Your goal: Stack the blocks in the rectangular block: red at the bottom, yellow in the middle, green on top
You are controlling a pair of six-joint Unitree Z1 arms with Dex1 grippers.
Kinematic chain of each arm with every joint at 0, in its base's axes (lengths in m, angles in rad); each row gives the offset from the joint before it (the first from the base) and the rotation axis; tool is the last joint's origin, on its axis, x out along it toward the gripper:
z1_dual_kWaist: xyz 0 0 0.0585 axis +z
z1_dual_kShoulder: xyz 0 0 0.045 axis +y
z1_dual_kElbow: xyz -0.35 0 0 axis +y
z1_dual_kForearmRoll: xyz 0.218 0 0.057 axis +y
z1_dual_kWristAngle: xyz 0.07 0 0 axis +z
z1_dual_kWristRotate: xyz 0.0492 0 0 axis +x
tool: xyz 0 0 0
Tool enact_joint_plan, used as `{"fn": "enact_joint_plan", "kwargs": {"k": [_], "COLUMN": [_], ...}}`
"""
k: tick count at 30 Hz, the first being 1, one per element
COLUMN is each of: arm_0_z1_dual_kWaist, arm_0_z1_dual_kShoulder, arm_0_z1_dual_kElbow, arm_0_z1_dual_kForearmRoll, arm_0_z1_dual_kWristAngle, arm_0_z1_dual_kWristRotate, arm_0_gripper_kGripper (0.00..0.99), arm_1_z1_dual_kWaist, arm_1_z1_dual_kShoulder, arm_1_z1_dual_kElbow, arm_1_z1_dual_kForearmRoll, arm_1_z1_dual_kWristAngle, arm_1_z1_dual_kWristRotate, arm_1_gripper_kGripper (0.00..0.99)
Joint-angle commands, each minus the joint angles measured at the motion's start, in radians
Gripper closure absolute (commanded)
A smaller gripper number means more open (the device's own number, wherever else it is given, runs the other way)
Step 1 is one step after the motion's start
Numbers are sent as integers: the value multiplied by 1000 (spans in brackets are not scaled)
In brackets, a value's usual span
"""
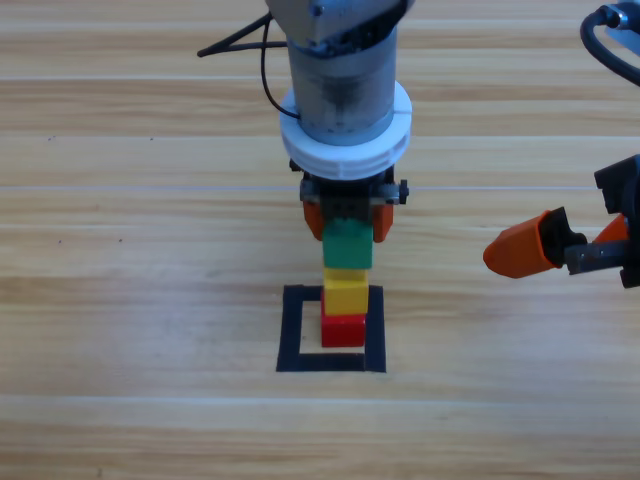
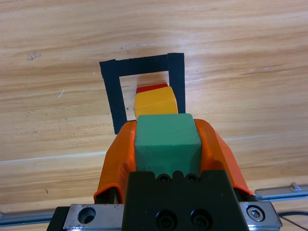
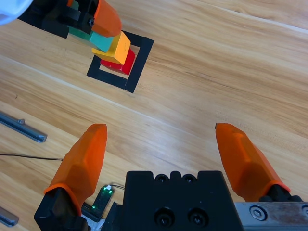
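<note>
The red cube (image 1: 343,330) sits inside the black tape rectangular block (image 1: 292,330), toward its near right side. On it stands the yellow cube (image 1: 346,292). The green cube (image 1: 347,245) is just above the yellow, not yet set on it, and my left gripper (image 1: 347,226) is shut on its sides. In the left wrist view the green cube (image 2: 166,139) fills the space between the jaws, with yellow (image 2: 153,102) and a sliver of red (image 2: 150,88) beyond. My right gripper (image 1: 560,245) waits open at the right edge, holding nothing.
From the right wrist view, the cubes show far off: green (image 3: 99,40), yellow (image 3: 118,48), red (image 3: 115,65) in the rectangle (image 3: 137,67), with the right gripper (image 3: 161,129) spread wide. Metal rails (image 3: 24,127) lie by the table edge.
</note>
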Motion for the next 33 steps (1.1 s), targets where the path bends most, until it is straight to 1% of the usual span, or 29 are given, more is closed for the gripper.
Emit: {"fn": "enact_joint_plan", "kwargs": {"k": [1,13,26,33], "arm_0_z1_dual_kWaist": [-17,-18,-21,-31], "arm_0_z1_dual_kShoulder": [65,59,34,39], "arm_0_z1_dual_kElbow": [16,16,34,37], "arm_0_z1_dual_kForearmRoll": [5,5,5,5], "arm_0_z1_dual_kWristAngle": [26,29,33,39], "arm_0_z1_dual_kWristRotate": [-20,-49,-143,-149], "arm_0_gripper_kGripper": [976,976,975,975], "arm_1_z1_dual_kWaist": [-32,-32,-33,-33], "arm_1_z1_dual_kShoulder": [46,50,58,58], "arm_1_z1_dual_kElbow": [28,25,25,26], "arm_1_z1_dual_kForearmRoll": [-28,-28,-28,-28], "arm_1_z1_dual_kWristAngle": [2,5,5,5], "arm_1_z1_dual_kWristRotate": [1,2,2,1], "arm_1_gripper_kGripper": [0,0,0,0]}}
